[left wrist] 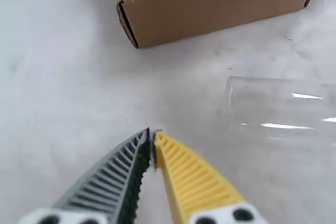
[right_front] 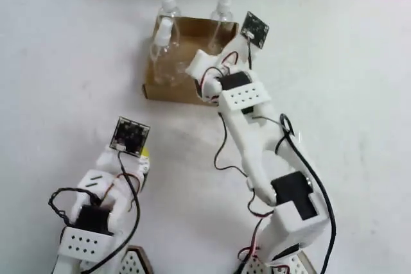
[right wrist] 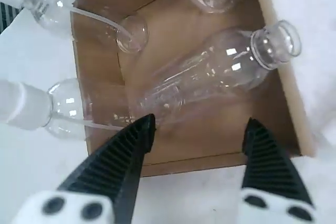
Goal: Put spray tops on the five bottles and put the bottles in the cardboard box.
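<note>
While the right jaws stand wide apart and empty above the cardboard box (right wrist: 210, 140), an uncapped bottle (right wrist: 220, 72) lies slanted on its floor below them. Left jaws: closed on nothing, low over the desk (left wrist: 52, 77), with a clear bottle-like form (left wrist: 278, 111) just beside. Risk: pinching the slick body may shoot it against the topped bottles (right wrist: 68, 108) leaning at the wall. Right arm (right_front: 257, 139) extended, wrist pitched down; left arm (right_front: 96, 203) folded near its base.
</note>
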Tool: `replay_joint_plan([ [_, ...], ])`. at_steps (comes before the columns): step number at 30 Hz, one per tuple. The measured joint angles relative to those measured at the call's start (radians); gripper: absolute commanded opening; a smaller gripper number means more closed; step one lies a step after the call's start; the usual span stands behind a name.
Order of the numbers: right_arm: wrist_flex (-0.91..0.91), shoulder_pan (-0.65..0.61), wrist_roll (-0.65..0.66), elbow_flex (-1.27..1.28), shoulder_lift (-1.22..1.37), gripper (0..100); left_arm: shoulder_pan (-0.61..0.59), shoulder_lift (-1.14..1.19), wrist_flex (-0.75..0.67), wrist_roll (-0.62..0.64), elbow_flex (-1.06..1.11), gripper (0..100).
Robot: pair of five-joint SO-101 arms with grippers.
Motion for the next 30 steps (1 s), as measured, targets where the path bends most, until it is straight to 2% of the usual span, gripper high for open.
replay_joint_plan([
  [9, -0.147, -0.002, -0.072, -0.002, 0.087, 38.5, 0.0, 0.0, 0.0, 0.0, 0.0, 3],
  [23, -0.353, -0.002, -0.072, -0.002, 0.203, 38.5, 0.0, 0.0, 0.0, 0.0, 0.0, 3],
  [26, -0.362, 0.0, -0.072, -0.002, 0.209, 30.7, 0.0, 0.0, 0.0, 0.0, 0.0, 3],
  [30, -0.365, 0.002, -0.074, -0.002, 0.21, 8.9, 0.0, 0.0, 0.0, 0.0, 0.0, 2],
])
